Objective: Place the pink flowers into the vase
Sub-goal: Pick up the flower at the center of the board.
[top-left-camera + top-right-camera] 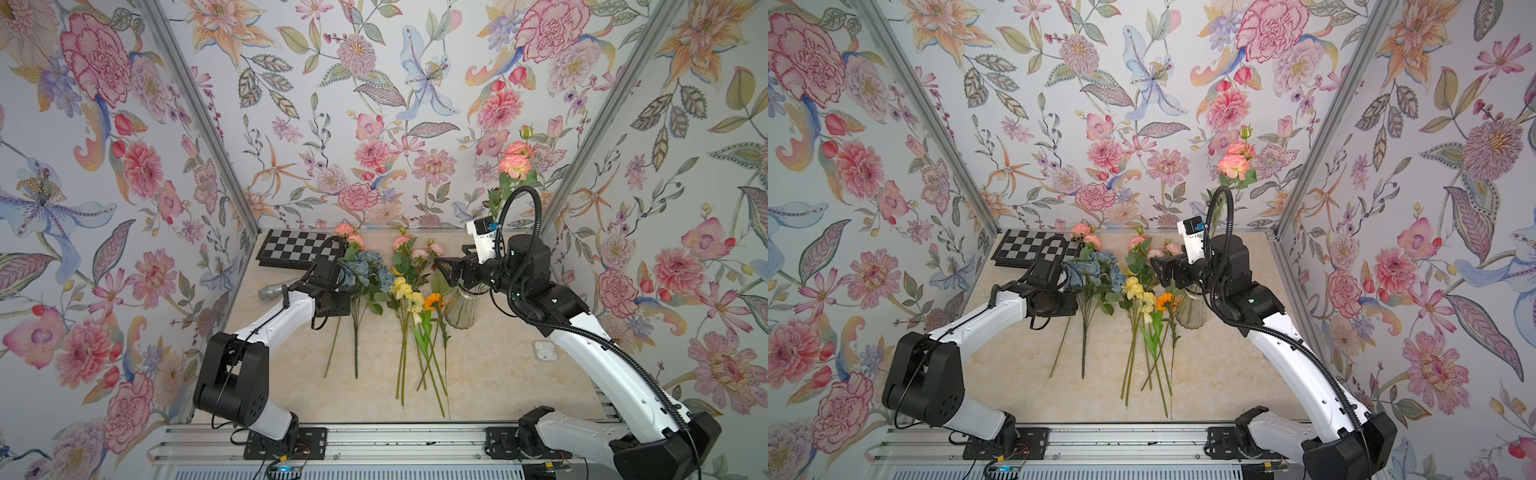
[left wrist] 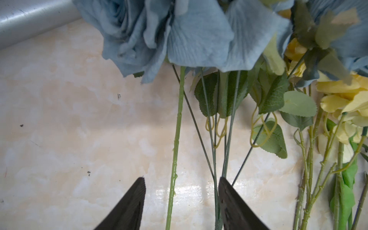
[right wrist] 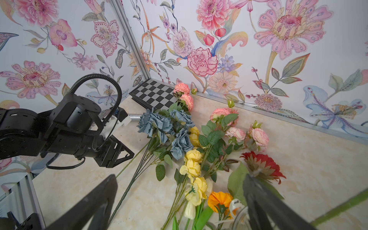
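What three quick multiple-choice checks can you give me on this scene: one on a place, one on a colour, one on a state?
1. The vase stands: A on the chessboard; B beside the orange flower; C against the grey cylinder.
2. The bunch ahead of the left gripper is: A red; B yellow; C dusty blue.
3. The left gripper's jaws are: A shut on a leaf; B apart around a light green stem; C shut on nothing.

Answers: B, both top views show them side by side; C, blue blooms fill the left wrist view; B, the stem runs between the fingers with gaps either side.
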